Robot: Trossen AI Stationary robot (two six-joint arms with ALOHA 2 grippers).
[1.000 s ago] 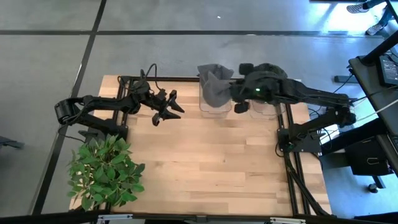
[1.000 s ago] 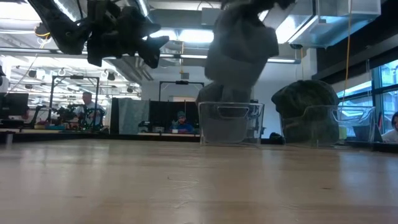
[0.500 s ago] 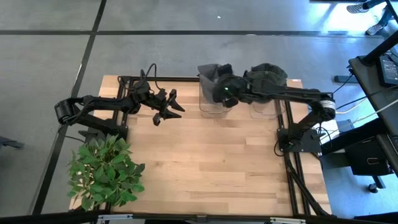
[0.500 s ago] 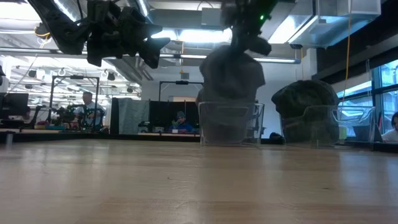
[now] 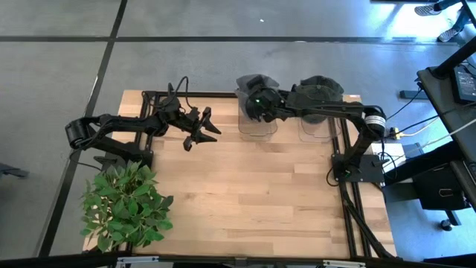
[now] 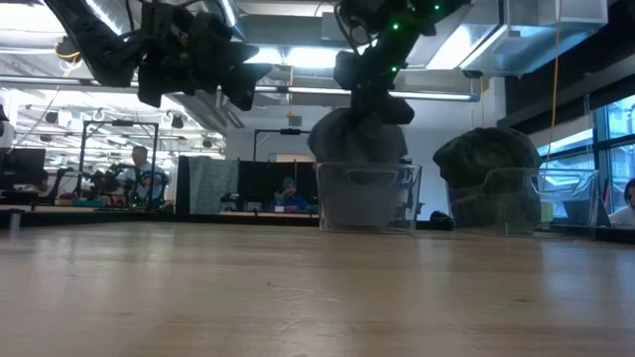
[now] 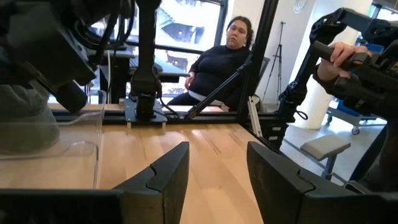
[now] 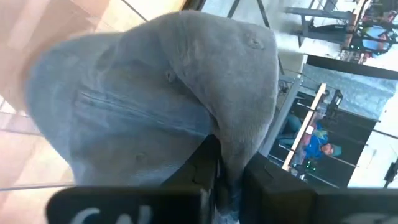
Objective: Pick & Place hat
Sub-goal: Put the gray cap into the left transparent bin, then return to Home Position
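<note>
Right gripper [image 8: 229, 167] is clamped nearly closed on a fold of the soft grey fabric hat [image 8: 161, 99], cloth pinched between its two dark fingers [image 8: 202, 163]. From above, the right gripper [image 5: 256, 100] sits over the left one of two clear plastic bins [image 5: 256, 123] at the table's far edge, arm stretched across from the right side. In the low view the grey hat [image 6: 357, 139] hangs bunched under the gripper [image 6: 369, 87], its lower part down inside the clear bin [image 6: 369, 198], upper part bulging above the rim. Cannot tell if the hat touches the bin floor.

Just beside it, the second clear plastic bin [image 6: 516, 203] holds a dark green hat [image 6: 486, 159], domed above the rim; from above that bin [image 5: 320, 126] lies under the right arm.

Left gripper [image 5: 199, 130] hovers above the light wooden table [image 5: 253, 193] toward the far left, well apart from the bins. Its fingers [image 7: 168, 168] stand spread with a clear gap, holding nothing; low view shows it [image 6: 198, 59] raised high off the tabletop.

Leafy green plant [image 5: 126, 205] at the table's near left corner. A person in a dark top [image 7: 221, 59] sits beyond the table in the left wrist view; other people [image 6: 139, 164] far back in the room.
</note>
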